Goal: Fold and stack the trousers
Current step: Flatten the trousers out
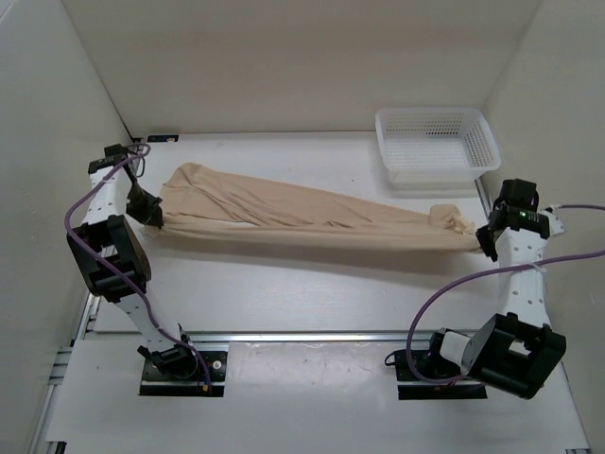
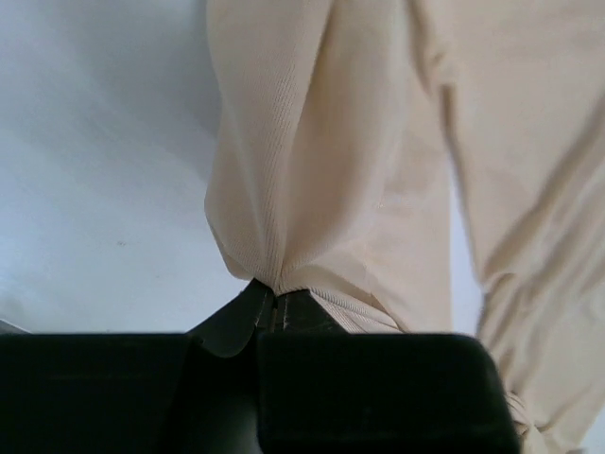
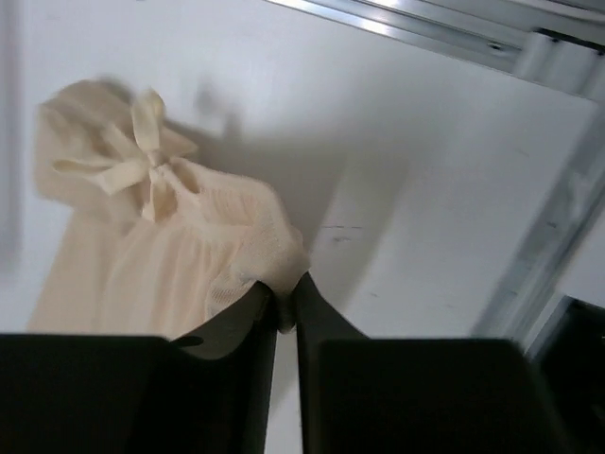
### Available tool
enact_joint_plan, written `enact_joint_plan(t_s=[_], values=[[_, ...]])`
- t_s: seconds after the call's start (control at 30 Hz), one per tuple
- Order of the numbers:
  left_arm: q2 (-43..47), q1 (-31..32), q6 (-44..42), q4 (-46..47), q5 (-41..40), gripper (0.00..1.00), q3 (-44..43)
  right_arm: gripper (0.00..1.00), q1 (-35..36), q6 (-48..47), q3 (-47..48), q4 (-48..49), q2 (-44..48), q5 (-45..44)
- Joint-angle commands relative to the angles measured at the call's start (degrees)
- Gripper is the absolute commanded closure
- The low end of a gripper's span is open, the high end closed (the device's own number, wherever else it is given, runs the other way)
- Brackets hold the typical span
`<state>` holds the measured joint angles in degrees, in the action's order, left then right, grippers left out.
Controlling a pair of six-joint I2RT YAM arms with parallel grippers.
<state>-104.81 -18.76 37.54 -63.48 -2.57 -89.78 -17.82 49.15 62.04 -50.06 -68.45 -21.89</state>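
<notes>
Spanning centre frame, trousers (image 1: pixel 302 216) stretch between left gripper (image 1: pixel 151 213) and right gripper (image 1: pixel 484 238), both clamped on thin fabric edges; shallow pinches may slip under tension

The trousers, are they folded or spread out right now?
Spread out: the trousers stretch full length between the left gripper, shut on one end, and the right gripper, shut on the other.

a white surface (image 1: pixel 312 284) sits boxed in by plain off-white walls (image 1: pixel 284 66) at the back and on both sides. an aluminium rail (image 1: pixel 312 336) runs across its near edge. the light is soft and even, casting faint shadows.
</notes>
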Motion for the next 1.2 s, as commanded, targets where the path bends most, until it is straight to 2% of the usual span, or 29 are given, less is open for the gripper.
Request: enact_joint_plan(t_s=[0.0,0.07,0.1,0.23,0.37,0.43,0.57,0.6,0.7,0.8,0.93,1.07,1.17], values=[[2.2,-1.1,-1.1,0.6,-2.5,0.9,3.4,0.82,-3.2,4.0,-2.2,-6.3,3.6,-10.3],[2.2,-1.7,-1.8,0.6,-2.5,0.76,3.4,0.66,-3.2,4.0,-2.2,-6.3,4.7,-10.3],[2.9,-1.7,-1.8,0.6,-1.9,0.74,3.4,0.61,-3.2,4.0,-0.9,-6.3,4.7,-9.5],[4.1,-1.7,-2.3,0.0,-1.9,0.6,2.0,0.59,-3.2,2.0,1.8,-6.3,4.2,-5.9],[4.6,-2.2,-2.3,-2.0,-4.1,0.6,0.4,0.59,-3.2,-0.3,1.0,-6.3,4.2,-5.2],[4.6,-2.2,-2.3,-2.0,-4.1,0.65,1.8,0.59,-3.2,-1.5,-1.5,-6.3,4.8,-3.8],[4.6,-3.3,-2.3,-2.0,-4.6,0.67,6.4,0.59,-3.2,-5.4,-9.0,-5.2,7.5,9.2],[4.6,-3.3,-2.3,-2.0,-4.1,0.66,8.6,0.59,-3.2,-5.4,-10.8,-5.2,8.9,14.0],[4.1,-3.3,-2.9,0.2,-1.8,0.61,12.9,0.59,-3.2,-6.0,-16.7,-4.7,12.4,18.8],[0.8,-2.8,-2.9,3.1,0.2,0.59,14.2,0.56,-3.2,-8.5,-18.6,-4.7,13.6,21.8],[-6.6,-2.8,-2.3,4.4,1.1,0.58,11.2,0.44,-3.2,-11.5,-18.6,-5.2,11.8,24.4],[-9.6,-2.2,-1.8,5.0,1.1,0.9,8.0,0.4,-3.2,-12.1,-18.6,-5.2,8.4,25.0],[-9.0,-2.2,-0.9,2.9,-1.0,0.9,4.5,0.39,-3.2,-12.1,-18.6,-5.2,6.1,25.5]])
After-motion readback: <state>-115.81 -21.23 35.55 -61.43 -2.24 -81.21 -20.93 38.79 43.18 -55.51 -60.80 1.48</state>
